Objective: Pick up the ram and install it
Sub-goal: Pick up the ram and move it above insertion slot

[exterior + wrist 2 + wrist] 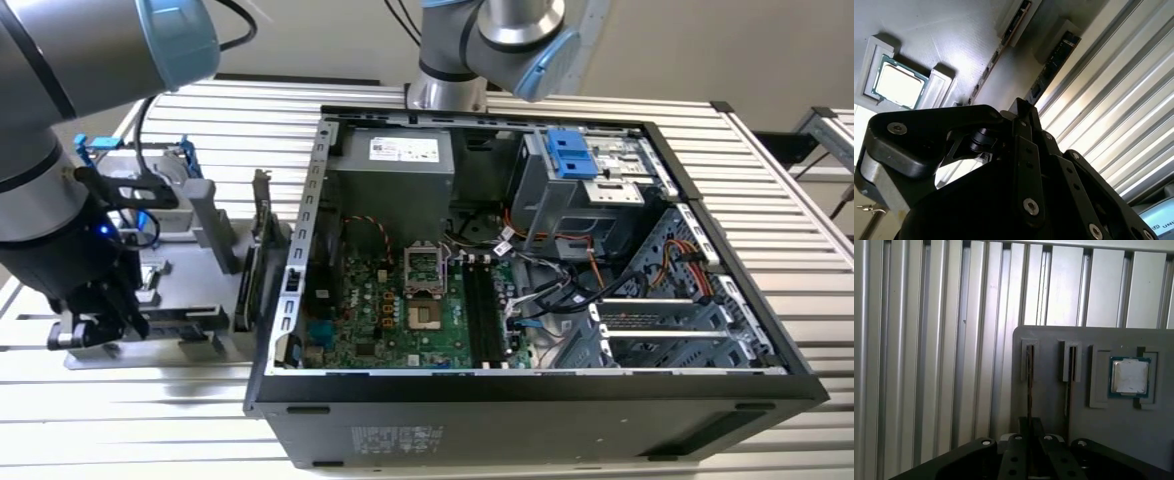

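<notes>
Recesses in the grey holder (pixel 1050 402) kept a processor (pixel 1128 376), a spare stick (pixel 1069 382), and the ram stick (pixel 1030 382) pinched between the jaws of the gripper (pixel 1030 424).

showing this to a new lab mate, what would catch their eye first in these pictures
The open computer case fills the middle of the exterior view, its green motherboard exposed. At that view's left the hand hangs low over a grey holder; in the first wrist view it lines up with a ram stick standing on edge in a slot, with a second stick and a square processor chip alongside.
</notes>
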Tool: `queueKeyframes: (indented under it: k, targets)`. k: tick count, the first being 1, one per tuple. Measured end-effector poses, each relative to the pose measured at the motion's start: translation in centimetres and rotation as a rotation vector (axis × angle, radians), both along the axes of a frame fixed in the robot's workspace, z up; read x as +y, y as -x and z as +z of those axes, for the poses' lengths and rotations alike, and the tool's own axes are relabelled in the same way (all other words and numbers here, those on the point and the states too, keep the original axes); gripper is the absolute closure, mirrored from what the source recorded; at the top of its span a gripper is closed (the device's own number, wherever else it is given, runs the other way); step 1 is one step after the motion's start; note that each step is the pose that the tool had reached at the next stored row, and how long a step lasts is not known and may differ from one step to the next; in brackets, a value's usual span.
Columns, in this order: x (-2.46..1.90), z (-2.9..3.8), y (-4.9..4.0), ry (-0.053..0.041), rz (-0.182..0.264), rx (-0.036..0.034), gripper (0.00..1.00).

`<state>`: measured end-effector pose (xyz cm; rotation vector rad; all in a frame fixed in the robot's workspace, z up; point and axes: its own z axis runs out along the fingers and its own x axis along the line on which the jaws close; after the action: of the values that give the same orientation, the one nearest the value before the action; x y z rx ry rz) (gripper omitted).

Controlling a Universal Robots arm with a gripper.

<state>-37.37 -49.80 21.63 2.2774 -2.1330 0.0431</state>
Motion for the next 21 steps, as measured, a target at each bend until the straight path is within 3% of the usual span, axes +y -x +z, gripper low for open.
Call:
queueKeyframes:
  k: [13,21]
  targets:
    - [0.0,1.18,0.0,0.0,0.0,-0.0001,1.0]
    - [0.0,1.46,0.0,-0.0001,0.0,-0.0001,1.0]
